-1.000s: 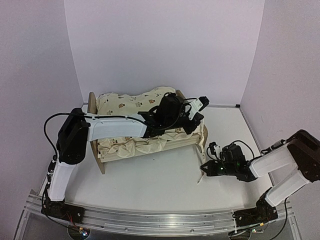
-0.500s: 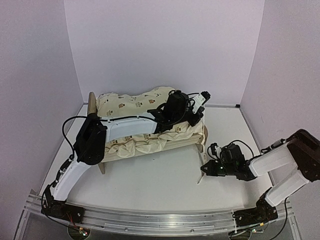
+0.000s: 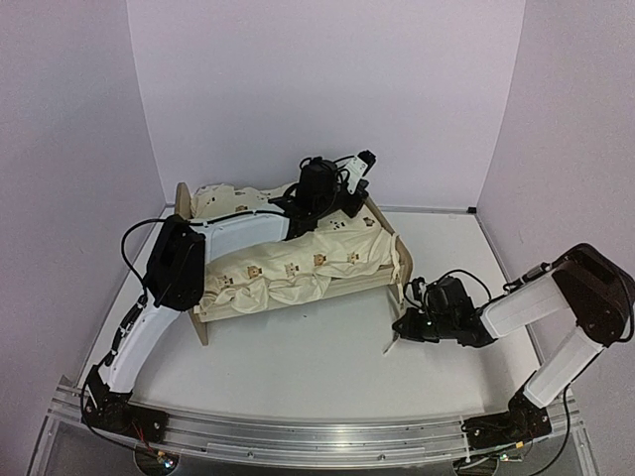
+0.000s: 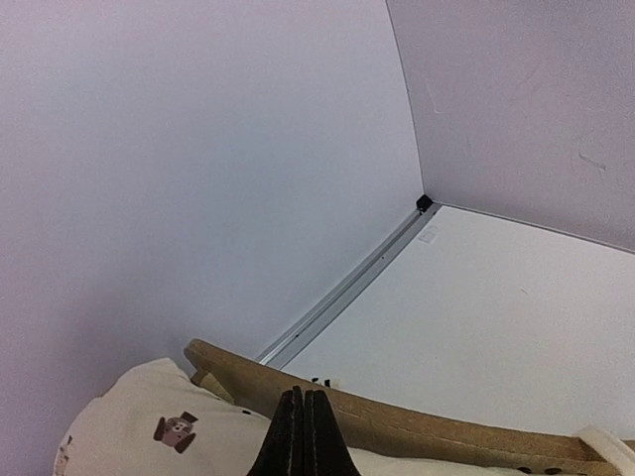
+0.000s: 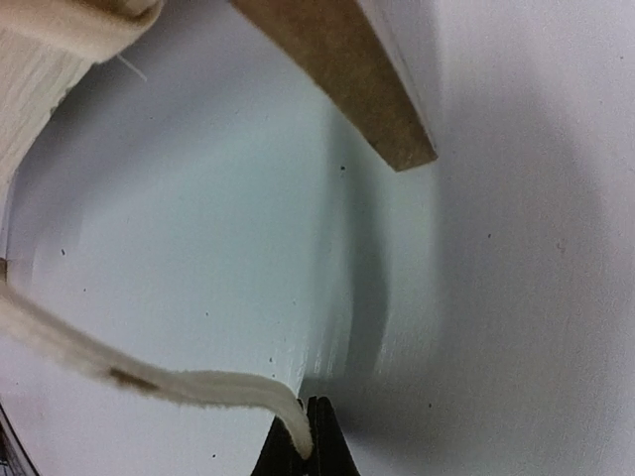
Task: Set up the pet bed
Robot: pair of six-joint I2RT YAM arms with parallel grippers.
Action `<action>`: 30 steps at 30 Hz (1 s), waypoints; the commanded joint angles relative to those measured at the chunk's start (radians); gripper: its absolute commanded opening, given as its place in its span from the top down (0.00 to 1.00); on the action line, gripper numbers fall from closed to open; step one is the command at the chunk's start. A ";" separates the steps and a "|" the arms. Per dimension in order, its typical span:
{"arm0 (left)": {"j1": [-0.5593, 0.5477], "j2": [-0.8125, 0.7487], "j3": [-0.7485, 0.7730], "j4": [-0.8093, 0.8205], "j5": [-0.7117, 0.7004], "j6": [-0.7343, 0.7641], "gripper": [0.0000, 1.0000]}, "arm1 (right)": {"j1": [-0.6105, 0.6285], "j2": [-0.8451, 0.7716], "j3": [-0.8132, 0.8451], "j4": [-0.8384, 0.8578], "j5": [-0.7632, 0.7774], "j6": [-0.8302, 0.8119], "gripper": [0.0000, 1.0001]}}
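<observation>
The bed sits left of centre, quilt on top, my left gripper closed on nothing above its far side and my right gripper pinching a cream strip by its near-right corner (strip's other end hidden), so I fear a tug drags the quilt askew.
</observation>
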 commanded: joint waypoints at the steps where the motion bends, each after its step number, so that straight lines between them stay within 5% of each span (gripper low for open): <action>1: 0.017 0.019 0.095 0.067 0.013 0.001 1.00 | -0.011 0.048 0.001 -0.112 0.084 0.071 1.00; 8: 0.024 -0.044 -0.021 0.115 0.086 -0.035 1.00 | -0.012 0.055 0.022 -0.133 0.031 0.080 1.00; 10: 0.020 -0.091 -0.082 0.126 0.101 -0.050 0.94 | -0.013 0.034 0.031 -0.146 -0.015 0.069 0.91; 14: -0.003 -0.192 -0.210 0.144 0.084 -0.064 0.64 | -0.013 -0.046 0.046 -0.210 -0.038 0.042 0.60; 19: -0.034 -0.315 -0.369 0.160 -0.019 -0.062 0.04 | -0.013 -0.220 0.067 -0.379 0.051 -0.001 0.35; 24: -0.037 -0.444 -0.506 0.129 -0.131 -0.131 0.01 | -0.013 -0.396 0.079 -0.538 0.153 -0.038 0.21; 30: -0.035 -0.639 -0.734 0.115 -0.264 -0.226 0.01 | -0.011 -0.499 0.146 -0.602 0.067 -0.095 0.19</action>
